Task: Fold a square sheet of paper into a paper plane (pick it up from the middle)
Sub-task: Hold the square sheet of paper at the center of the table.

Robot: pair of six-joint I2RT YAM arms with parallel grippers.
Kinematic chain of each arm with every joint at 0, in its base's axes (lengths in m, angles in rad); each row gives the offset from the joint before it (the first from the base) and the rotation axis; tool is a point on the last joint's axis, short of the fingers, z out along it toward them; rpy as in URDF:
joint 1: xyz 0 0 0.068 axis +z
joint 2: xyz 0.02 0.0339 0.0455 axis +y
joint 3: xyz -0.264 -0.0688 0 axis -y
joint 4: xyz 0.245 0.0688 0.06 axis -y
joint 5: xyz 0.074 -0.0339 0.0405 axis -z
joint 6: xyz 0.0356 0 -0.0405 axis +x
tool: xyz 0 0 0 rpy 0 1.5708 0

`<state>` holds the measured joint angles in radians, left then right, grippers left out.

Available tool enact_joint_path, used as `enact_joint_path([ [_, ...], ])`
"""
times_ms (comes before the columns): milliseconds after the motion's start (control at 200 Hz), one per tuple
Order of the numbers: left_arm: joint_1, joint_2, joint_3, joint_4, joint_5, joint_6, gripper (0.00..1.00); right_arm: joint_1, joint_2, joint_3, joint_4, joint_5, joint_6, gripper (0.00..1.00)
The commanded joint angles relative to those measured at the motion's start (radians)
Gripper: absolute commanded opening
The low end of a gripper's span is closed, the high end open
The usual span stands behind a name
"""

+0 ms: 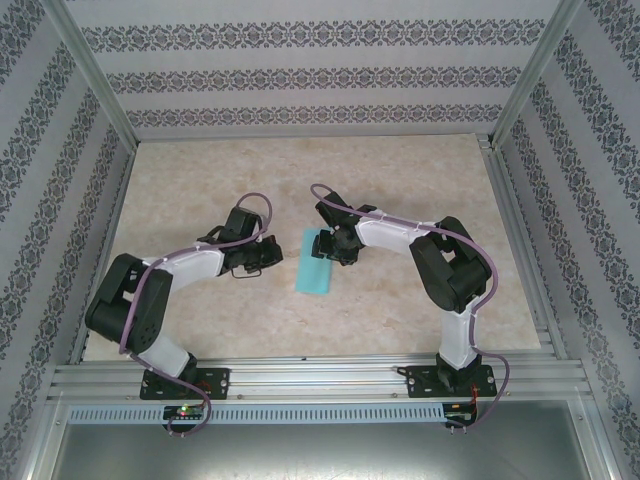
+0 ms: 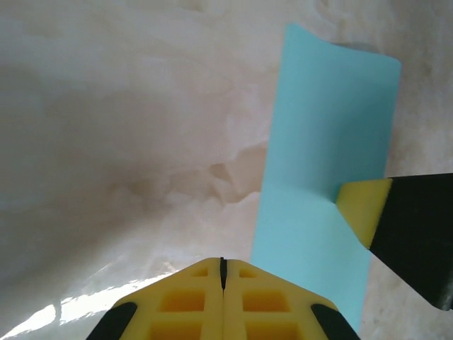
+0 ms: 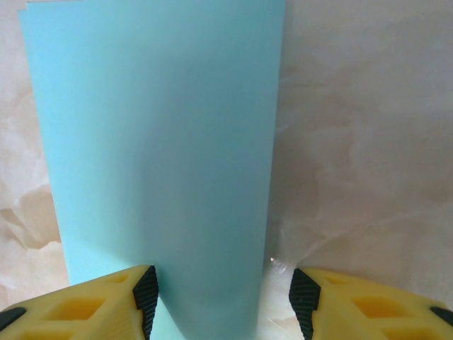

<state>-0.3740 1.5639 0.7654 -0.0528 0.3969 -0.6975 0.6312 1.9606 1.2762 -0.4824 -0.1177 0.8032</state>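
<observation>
Here, teal paper (image 3: 156,142) below spread right pincer (image 3: 223,287), left pincer (image 2: 222,268) pressed together, empty, just beside

We are looking at a robot test cell in a lab, not a home. A beige marble-patterned tabletop (image 1: 380,310) is fenced by silver aluminium extrusion posts (image 1: 92,75). Grey floral-striped wallpaper panels (image 1: 300,75) stand behind and beside it. Black-and-white robot arms (image 1: 150,300) are bolted to a slotted aluminium rail (image 1: 320,380) at its near edge.
</observation>
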Motion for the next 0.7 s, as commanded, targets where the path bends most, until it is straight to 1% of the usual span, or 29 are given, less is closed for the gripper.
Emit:
enact_joint_path([
  [0,-0.011,-0.070,-0.022,-0.027,-0.116,-0.016,0.07,-0.013,0.057,-0.036,-0.088,0.083,-0.032,0.57],
  [185,-0.009,-0.106,-0.028,-0.042,-0.139,-0.002,0.08,-0.014,0.067,-0.031,-0.088,0.083,-0.031,0.57],
  [505,-0.010,-0.094,-0.026,-0.015,-0.105,-0.010,0.09,-0.010,0.085,-0.036,-0.105,0.108,0.013,0.57],
  [575,-0.011,-0.090,-0.024,-0.013,-0.101,-0.011,0.09,-0.008,0.081,-0.042,-0.094,0.108,0.022,0.57],
  [694,-0.010,-0.085,-0.025,-0.010,-0.096,-0.011,0.09,-0.008,0.065,-0.063,-0.051,0.089,0.026,0.55],
])
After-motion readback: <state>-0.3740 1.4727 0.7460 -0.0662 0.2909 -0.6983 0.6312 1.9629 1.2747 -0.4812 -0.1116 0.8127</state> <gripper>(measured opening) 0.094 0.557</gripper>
